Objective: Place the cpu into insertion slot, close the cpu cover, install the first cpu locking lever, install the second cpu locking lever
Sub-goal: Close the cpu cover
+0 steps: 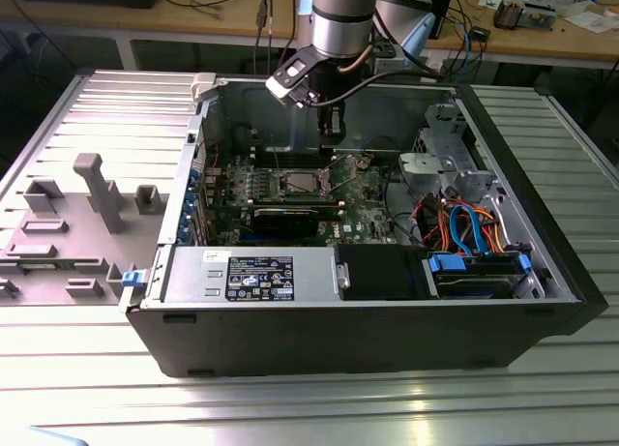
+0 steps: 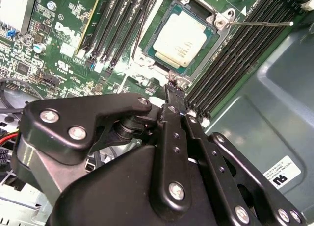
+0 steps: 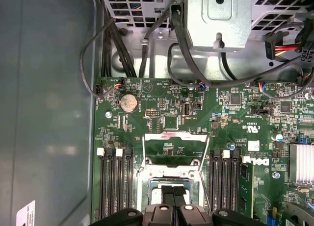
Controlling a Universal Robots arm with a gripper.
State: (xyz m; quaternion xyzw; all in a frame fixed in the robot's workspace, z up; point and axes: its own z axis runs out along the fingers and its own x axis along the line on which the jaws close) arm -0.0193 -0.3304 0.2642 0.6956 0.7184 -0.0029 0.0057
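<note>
The second wrist view shows the cpu [image 2: 181, 37] lying in the insertion slot [image 2: 216, 35] with the jaws closed together just beside it, while the first wrist view shows the cpu cover [image 3: 174, 135] standing open.

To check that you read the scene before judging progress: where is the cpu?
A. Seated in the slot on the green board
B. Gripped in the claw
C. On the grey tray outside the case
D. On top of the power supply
A: in the second wrist view the cpu lies flat, silvery top up, inside the slot on the board.
</note>
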